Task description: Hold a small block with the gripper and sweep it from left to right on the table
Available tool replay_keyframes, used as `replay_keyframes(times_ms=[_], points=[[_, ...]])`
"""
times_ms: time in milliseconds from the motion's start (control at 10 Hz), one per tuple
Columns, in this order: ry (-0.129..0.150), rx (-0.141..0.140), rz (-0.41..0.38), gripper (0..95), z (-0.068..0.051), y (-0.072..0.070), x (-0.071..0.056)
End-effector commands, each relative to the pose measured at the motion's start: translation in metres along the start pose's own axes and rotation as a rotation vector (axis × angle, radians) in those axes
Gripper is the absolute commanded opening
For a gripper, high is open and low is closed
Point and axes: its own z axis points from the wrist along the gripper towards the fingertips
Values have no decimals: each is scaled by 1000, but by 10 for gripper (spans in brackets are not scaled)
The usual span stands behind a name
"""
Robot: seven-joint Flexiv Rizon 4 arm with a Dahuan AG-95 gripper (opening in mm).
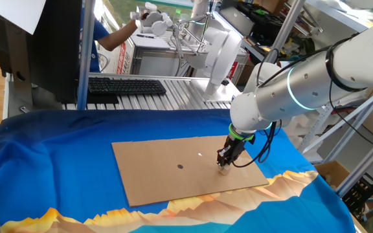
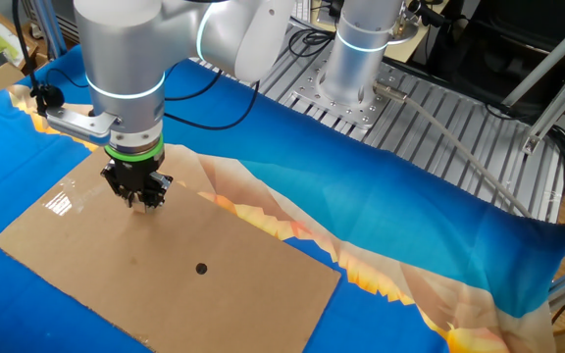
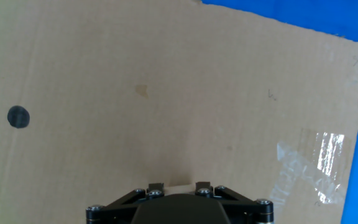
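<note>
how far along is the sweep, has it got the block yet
Done: the gripper is down at the cardboard sheet, a small block at its fingertips. In hand: pressing it near the sheet's right end, past the dark dot. Left: can't tell how much sweep remains.

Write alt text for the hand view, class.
The black gripper sits low over a flat brown cardboard sheet, a sliver of pale beige wooden block between its jaws. A small dark round dot lies left; bright blue cloth shows top right.
</note>
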Motion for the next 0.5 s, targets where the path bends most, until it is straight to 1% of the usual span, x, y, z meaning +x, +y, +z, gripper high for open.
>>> replay_keyframes(times_ms=[100,300,400,500], points=[[2,9,0,190,1,0,0],[4,-5,1,190,1,-1,0],[-1,-2,1,190,1,-1,0],[0,-4,1,190,2,-1,0]])
